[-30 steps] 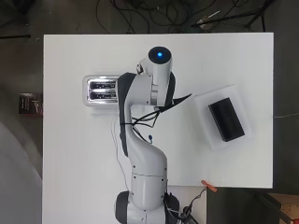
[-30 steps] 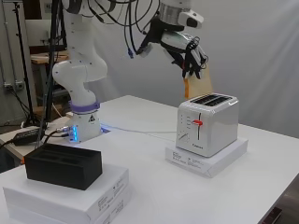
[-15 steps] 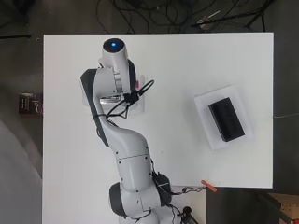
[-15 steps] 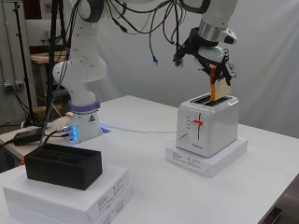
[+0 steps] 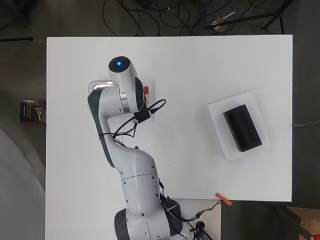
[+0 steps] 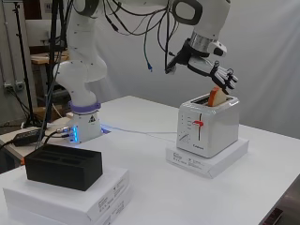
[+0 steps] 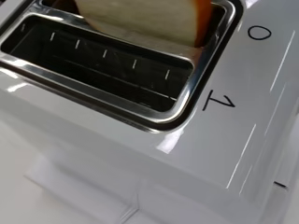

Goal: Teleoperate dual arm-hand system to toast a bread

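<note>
A white toaster (image 6: 206, 129) with a red lever (image 6: 198, 123) stands on a flat white box (image 6: 206, 158). A slice of bread (image 6: 216, 97) leans part-way down in its far slot, with its top sticking out. My hand (image 6: 221, 75) hovers just above the slice, fingers spread and nearly straight, and I see no grip on the slice. Close up in the wrist view, the bread (image 7: 140, 18) sits in one slot beside the empty slot (image 7: 103, 65). From overhead the arm hides the hand and most of the toaster (image 5: 96, 86).
A black tray (image 5: 242, 127) rests on a white box (image 5: 220, 112) at the table's right side, also near the front in the side view as the black tray (image 6: 63, 166). A small orange item (image 5: 223, 199) lies at the table's bottom edge.
The bread has gone from held above the toaster down into the far slot. The fingers that pinched it have spread, and the hand now sits just over the slice.
</note>
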